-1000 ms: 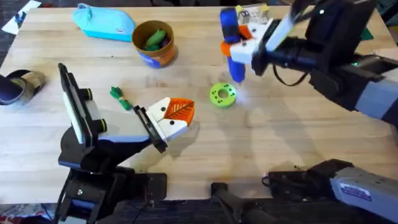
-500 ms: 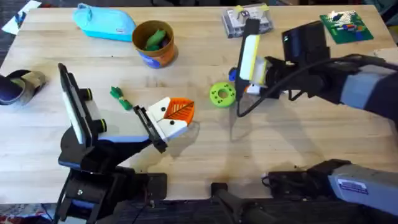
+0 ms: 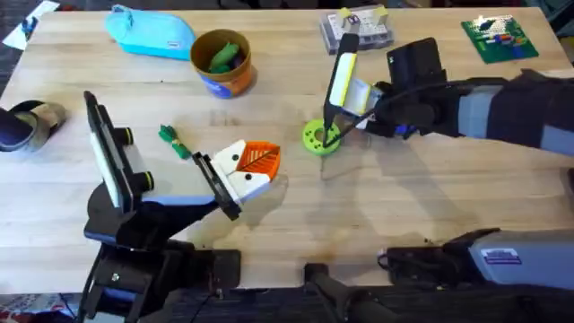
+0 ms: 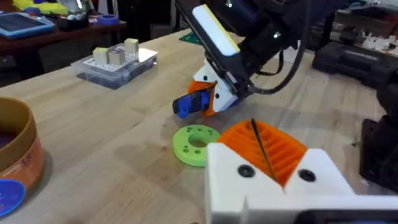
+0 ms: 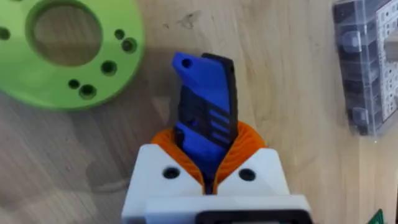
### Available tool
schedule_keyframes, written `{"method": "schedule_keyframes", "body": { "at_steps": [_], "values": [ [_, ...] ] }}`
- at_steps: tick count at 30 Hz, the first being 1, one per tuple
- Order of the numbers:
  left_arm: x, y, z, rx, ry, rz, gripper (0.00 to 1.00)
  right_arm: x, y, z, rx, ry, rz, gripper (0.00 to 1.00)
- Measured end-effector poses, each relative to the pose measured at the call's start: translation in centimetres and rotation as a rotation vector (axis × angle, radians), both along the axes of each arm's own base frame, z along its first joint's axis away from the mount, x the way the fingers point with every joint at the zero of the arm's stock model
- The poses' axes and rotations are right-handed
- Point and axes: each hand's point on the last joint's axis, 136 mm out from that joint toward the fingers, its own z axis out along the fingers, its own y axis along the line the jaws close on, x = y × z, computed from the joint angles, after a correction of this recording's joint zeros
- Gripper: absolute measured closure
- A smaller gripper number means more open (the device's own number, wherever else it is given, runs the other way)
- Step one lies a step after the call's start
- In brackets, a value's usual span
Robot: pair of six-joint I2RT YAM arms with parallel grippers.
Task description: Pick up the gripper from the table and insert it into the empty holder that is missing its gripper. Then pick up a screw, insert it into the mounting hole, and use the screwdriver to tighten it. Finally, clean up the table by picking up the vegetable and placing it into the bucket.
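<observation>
My right gripper (image 3: pixel 345 117) is shut on the blue-handled screwdriver (image 5: pixel 205 106), which lies low over the table beside a green disc (image 3: pixel 321 136) with several holes. From the left wrist, the screwdriver (image 4: pixel 188 104) points toward the disc (image 4: pixel 196 143). My left gripper (image 3: pixel 269 166) rests near the table's middle, orange pads pressed together with nothing seen between them. The orange-tan bucket (image 3: pixel 222 81) stands at the back with a green vegetable (image 3: pixel 221 54) inside. A small green piece (image 3: pixel 170 139) lies on the table left of my left gripper. The loose gripper and the holder are out of view.
A clear box of small parts (image 3: pixel 357 27) sits at the back behind the right arm. A light-blue pouch (image 3: pixel 152 31) lies at the back left, a green board (image 3: pixel 500 38) at the back right, and a dark rounded object (image 3: pixel 22 121) at the left edge.
The right arm has come down and toward the front from near the clear box, bringing the screwdriver to the green disc. The left arm has not moved.
</observation>
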Motion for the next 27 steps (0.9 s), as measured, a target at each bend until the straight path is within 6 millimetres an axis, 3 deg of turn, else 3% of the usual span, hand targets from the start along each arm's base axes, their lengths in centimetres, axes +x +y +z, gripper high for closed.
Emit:
{"method": "schedule_keyframes", "body": {
  "at_steps": [4, 6, 11, 12, 17, 22, 27],
  "values": [
    [0.0, 0.0, 0.0, 0.0, 0.0, 0.0, 0.985, 1.5, 0.2, 0.0, 0.034, -0.031, -0.039, 0.958],
    [0.0, 0.0, 0.0, 0.0, 0.0, 0.0, 0.985, 2.1, 0.4, 0.1, 0.052, -0.048, -0.059, 0.872],
    [0.0, 0.0, 0.0, 0.0, 0.0, 0.0, 0.985, 3.3, -0.4, 0.9, 0.084, -0.081, -0.148, 0.14],
    [0.0, 0.0, 0.0, 0.0, 0.0, 0.0, 0.985, 3.6, -0.6, 1.2, 0.094, -0.088, -0.171, 0.047],
    [0.0, 0.0, 0.0, 0.0, 0.0, 0.0, 0.985, 3.2, -0.7, 1.4, 0.161, -0.06, -0.268, 0.007],
    [0.0, 0.0, 0.0, 0.0, 0.0, 0.0, 0.985, -0.1, -0.8, 1.5, 0.187, 0.065, -0.338, 0.007],
    [0.0, 0.0, 0.0, 0.0, 0.0, 0.0, 0.985, -1.8, -1.0, 3.5, 0.26, 0.092, -0.434, 0.006]
  ]
}}
